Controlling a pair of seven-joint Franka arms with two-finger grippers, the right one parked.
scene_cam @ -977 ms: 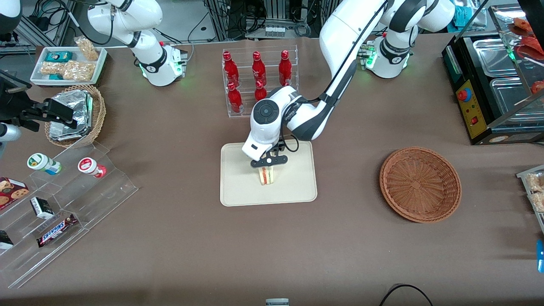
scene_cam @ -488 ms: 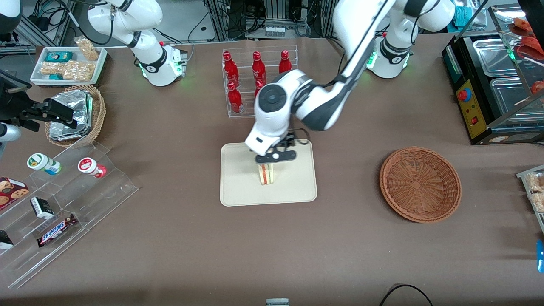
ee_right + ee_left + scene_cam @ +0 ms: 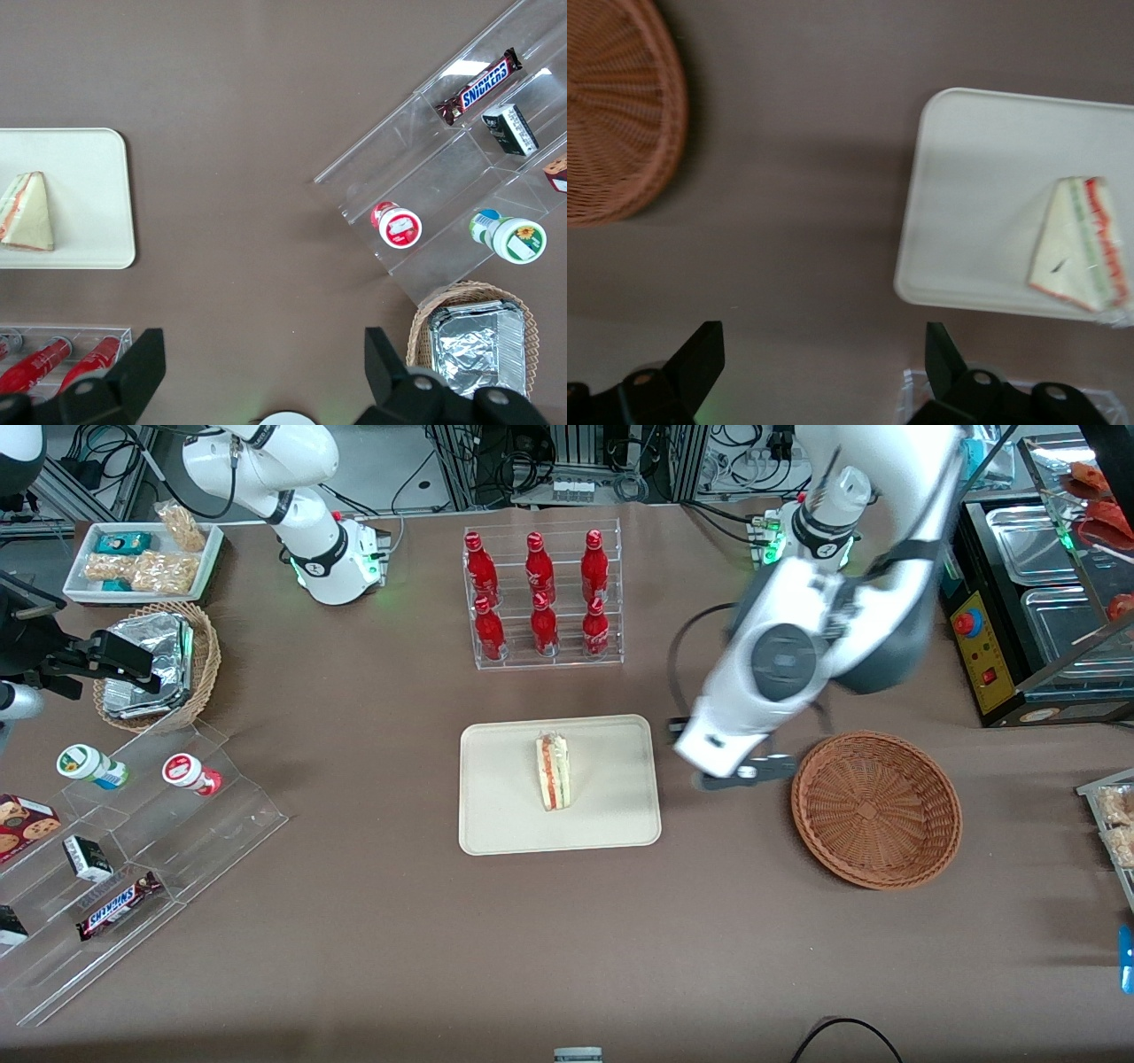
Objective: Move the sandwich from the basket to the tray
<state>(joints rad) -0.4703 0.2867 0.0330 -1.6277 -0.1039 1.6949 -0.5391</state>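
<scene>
The sandwich [image 3: 553, 772], a pale wedge with red and green filling, lies on the cream tray [image 3: 496, 815] near its middle. Nothing is touching it. The reddish-brown basket [image 3: 875, 808] sits toward the working arm's end of the table with nothing in it. My gripper [image 3: 742, 778] hangs above the bare table between tray and basket, close to the basket's rim. In the left wrist view the gripper [image 3: 822, 336] is open, its fingers wide apart with only tablecloth between them. That view also shows the sandwich [image 3: 1081, 248], the tray [image 3: 974, 177] and the basket [image 3: 611, 115].
A clear rack of red bottles [image 3: 542, 598] stands farther from the front camera than the tray. Toward the parked arm's end are a tan basket of foil packs [image 3: 159, 664], a white snack tray [image 3: 142, 558] and an acrylic snack shelf [image 3: 133, 841]. A black appliance [image 3: 1028, 602] stands near the basket.
The gripper let go of the sandwich, rose off the tray and swung toward the basket. The sandwich stays on the tray, now fully visible.
</scene>
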